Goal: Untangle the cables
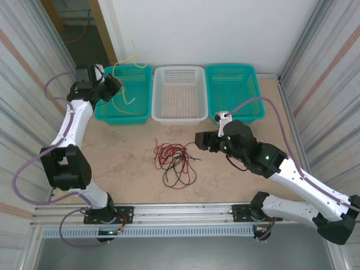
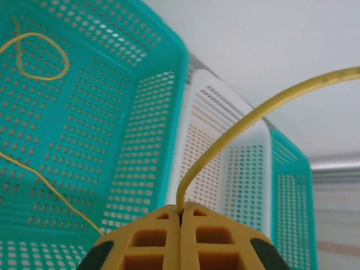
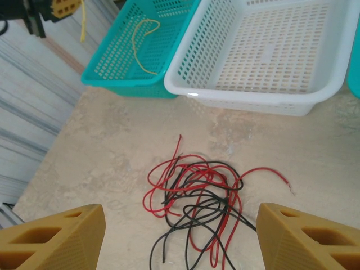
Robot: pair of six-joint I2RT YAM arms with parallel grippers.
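On the counter (image 1: 124, 163) between the two arms, the red and black cables (image 1: 175, 160) lie in one loose knot. The strands cross many times, but the loops are slack. They look light, limp and a little springy, and thin enough to slip from a pinch. The best hold is likely a free end at the knot's edge, such as the red tail (image 3: 278, 175) trailing to one side, rather than the crowded middle.

The right end effector (image 1: 199, 139) hovers just beside the knot, jaws wide apart and empty. The yellow cable (image 2: 225, 140) is already apart from the knot. The left end effector (image 2: 181, 216) is clamped on it over the left teal basket (image 1: 107, 116), where its tail loops.

Bare counter surrounds the knot. The rim of the white basket (image 1: 177, 120) lies beyond it, and ribbed walls (image 1: 22, 101) close both sides.
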